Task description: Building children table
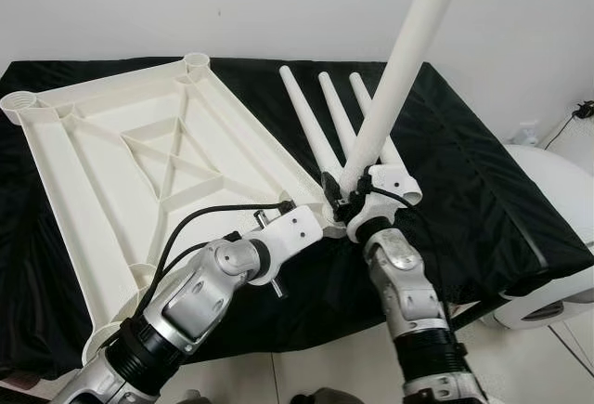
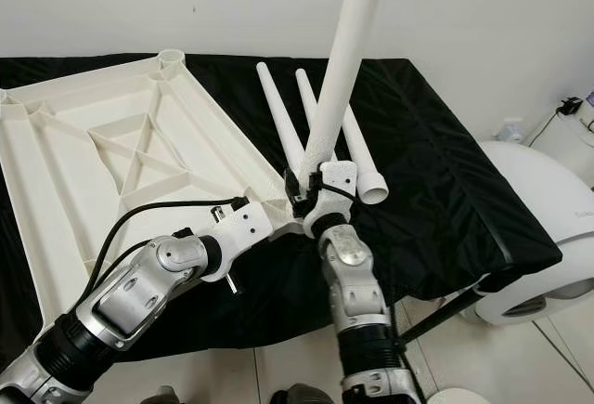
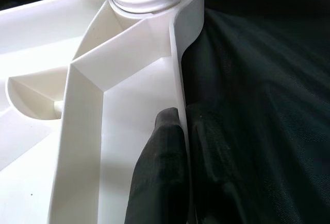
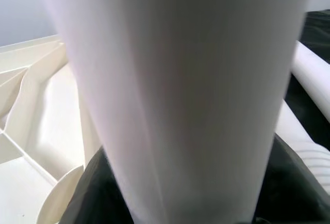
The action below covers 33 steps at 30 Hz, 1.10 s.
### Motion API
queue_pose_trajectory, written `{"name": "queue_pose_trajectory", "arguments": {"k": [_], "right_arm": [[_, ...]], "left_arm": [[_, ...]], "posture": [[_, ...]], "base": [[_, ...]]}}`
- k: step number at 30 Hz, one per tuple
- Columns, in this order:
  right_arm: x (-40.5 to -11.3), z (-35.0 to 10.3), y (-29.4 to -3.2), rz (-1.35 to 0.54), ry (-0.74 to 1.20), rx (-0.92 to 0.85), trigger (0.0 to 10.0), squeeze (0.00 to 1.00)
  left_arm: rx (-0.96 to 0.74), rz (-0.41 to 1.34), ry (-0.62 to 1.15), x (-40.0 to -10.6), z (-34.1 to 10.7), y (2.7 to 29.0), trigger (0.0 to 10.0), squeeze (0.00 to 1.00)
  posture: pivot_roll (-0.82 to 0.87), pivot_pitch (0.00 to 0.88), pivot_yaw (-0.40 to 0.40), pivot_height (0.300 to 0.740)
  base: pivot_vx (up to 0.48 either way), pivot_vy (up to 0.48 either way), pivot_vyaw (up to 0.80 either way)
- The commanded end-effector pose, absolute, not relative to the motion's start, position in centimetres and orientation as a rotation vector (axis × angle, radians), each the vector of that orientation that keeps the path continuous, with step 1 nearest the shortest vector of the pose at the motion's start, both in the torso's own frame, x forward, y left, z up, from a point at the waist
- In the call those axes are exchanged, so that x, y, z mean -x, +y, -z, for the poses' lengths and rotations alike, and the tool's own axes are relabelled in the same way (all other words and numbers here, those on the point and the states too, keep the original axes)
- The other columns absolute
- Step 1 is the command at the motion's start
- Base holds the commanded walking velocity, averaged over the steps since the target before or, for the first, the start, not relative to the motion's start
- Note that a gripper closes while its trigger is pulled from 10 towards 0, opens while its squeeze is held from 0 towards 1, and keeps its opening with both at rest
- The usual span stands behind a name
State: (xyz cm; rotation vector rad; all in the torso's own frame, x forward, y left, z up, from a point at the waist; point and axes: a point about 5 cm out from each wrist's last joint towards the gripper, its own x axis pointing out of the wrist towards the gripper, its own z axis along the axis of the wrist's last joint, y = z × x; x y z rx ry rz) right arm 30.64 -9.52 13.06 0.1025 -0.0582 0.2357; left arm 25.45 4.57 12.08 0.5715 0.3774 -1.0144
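The tabletop (image 1: 139, 172), upside down on the black-draped worktop (image 1: 483, 190), is pinched at its rim by the left pincer (image 1: 311, 221). The leg (image 1: 399, 79) is clamped by the right pincer (image 1: 357, 202); it should be kept square while screwed into the near-corner socket. Three spare legs (image 1: 329, 121) are laid beyond.

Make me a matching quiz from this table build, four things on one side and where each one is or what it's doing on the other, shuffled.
Things:
1. tabletop
2. upright leg
3. spare legs
4. left pincer

States:
A. lying side by side on the black cloth
B. clamped on the tabletop's edge wall
C. held at its base in the right pincer, at the corner socket
D. lying underside up, ribs showing

Pairs: 1-D, 2-C, 3-A, 4-B
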Motion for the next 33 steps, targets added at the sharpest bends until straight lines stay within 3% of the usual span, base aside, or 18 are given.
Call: {"name": "queue_pose_trajectory", "arguments": {"k": [1, 3, 9, 10, 11, 12, 21, 25, 33], "right_arm": [[-30.7, -13.4, -8.9, -0.211, -0.052, -0.155, 10.0, 0.95], [-30.6, -13.4, -8.9, -0.202, -0.05, -0.175, 10.0, 1.0], [-29.9, -13.7, -8.4, -0.274, -0.074, -0.195, 10.0, 1.0], [-29.9, -13.7, -8.6, -0.278, -0.076, -0.193, 10.0, 0.11], [-29.8, -13.7, -8.7, -0.282, -0.078, -0.194, 10.0, 0.11], [-29.7, -13.9, -8.7, -0.292, -0.087, -0.202, 10.0, 0.0], [-28.9, -14.1, -9.8, -0.305, -0.132, -0.202, 10.0, 0.0], [-28.5, -14.0, -11.7, -0.256, -0.136, -0.191, 10.0, 0.0], [-28.4, -14.1, -12.1, -0.237, -0.137, -0.187, 10.0, 0.0]], "left_arm": [[-0.555, 1.139, 0.444, -23.8, -10.5, 3.3, 10.0, 0.0], [-0.555, 1.139, 0.445, -23.7, -10.4, 3.3, 10.0, 0.0], [-0.553, 1.139, 0.447, -23.7, -10.4, 3.2, 10.0, 0.0], [-0.553, 1.138, 0.447, -23.7, -10.4, 3.2, 10.0, 0.0], [-0.553, 1.138, 0.447, -23.6, -10.4, 3.2, 10.0, 0.0], [-0.551, 1.138, 0.446, -23.6, -10.3, 3.2, 10.0, 0.0], [-0.537, 1.113, 0.456, -23.8, -10.2, 3.4, 10.0, 0.0], [-0.514, 1.007, 0.516, -24.9, -9.7, 4.2, 10.0, 0.0], [-0.505, 0.985, 0.536, -25.2, -9.6, 4.4, 10.0, 0.0]], "posture": [[0.02, 0.0, -0.107, 0.74], [0.02, 0.0, -0.107, 0.74], [0.02, 0.0, -0.109, 0.74], [0.02, 0.0, -0.109, 0.74], [0.02, 0.0, -0.11, 0.74], [0.02, 0.0, -0.111, 0.74], [0.02, 0.0, -0.113, 0.74], [0.01, 0.0, -0.106, 0.74], [0.0, 0.0, -0.095, 0.74]], "base": [[0.0, 0.0, 0.0], [0.0, 0.0, 0.0], [0.0, 0.0, 0.0], [0.0, 0.0, 0.0], [0.0, 0.0, 0.0], [0.0, 0.0, 0.0], [0.0, 0.0, 0.0], [0.0, 0.0, 0.0], [0.0, 0.0, 0.0]]}}
